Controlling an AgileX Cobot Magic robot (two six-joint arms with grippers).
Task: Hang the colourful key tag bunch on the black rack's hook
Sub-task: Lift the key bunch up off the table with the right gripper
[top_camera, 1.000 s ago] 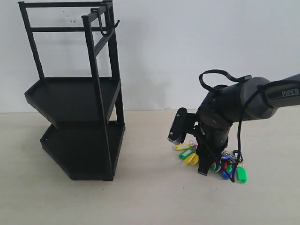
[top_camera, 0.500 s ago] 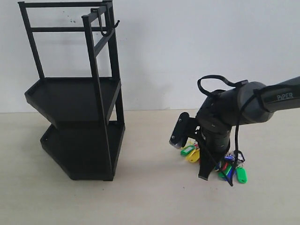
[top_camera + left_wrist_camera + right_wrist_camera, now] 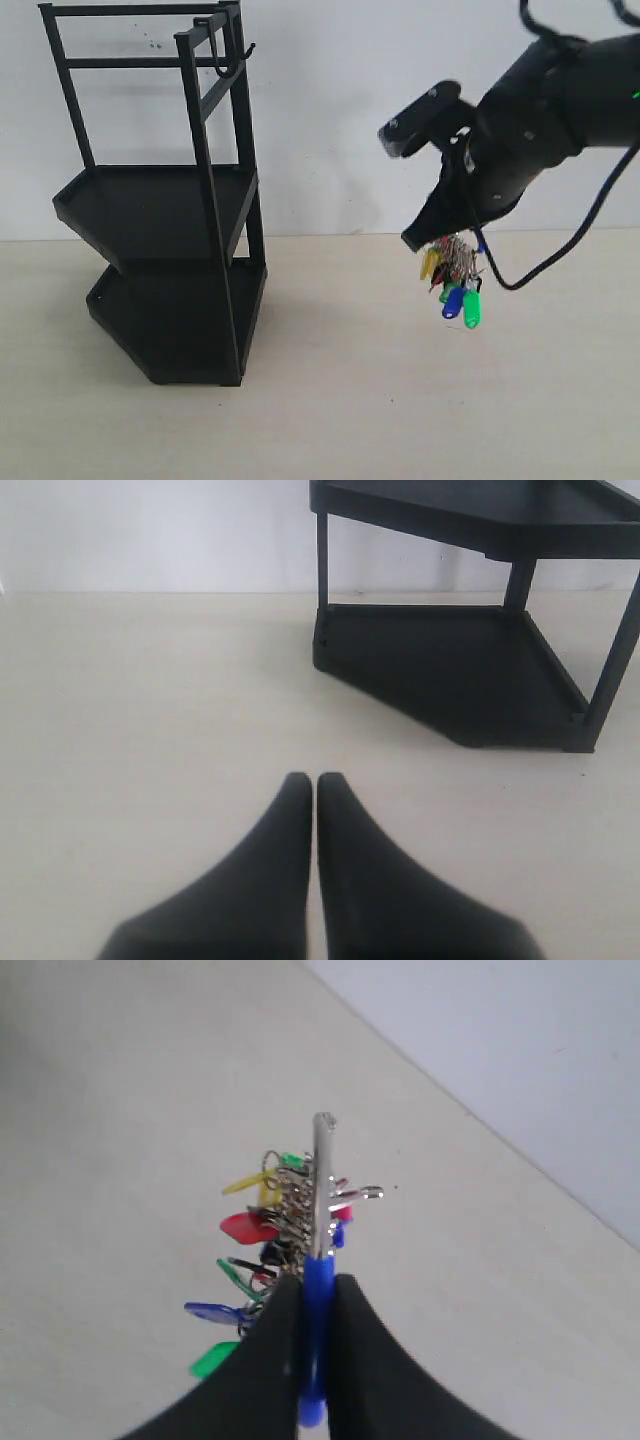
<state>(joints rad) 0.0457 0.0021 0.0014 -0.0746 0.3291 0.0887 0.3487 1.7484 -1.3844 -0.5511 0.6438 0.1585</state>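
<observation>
right gripper (image 3: 420, 240): clamped on the blue loop (image 3: 317, 1295) of the colourful key tag bunch (image 3: 456, 278); upper right of the exterior view
colourful key tag bunch: hangs below the fingers, clear of the table (image 3: 340, 400); right of centre; yellow, red, blue and green tags under silver rings
black rack (image 3: 215, 200): upright at the left of the frame; well apart from the bunch
hook (image 3: 240, 60): top of the rack, upper left
left gripper (image 3: 305, 790): fingertips pressed together on nothing; bottom centre of the left wrist view

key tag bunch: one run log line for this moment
right end effector: shut on key tag bunch, in air | left end effector: shut, empty | hook: bare
</observation>
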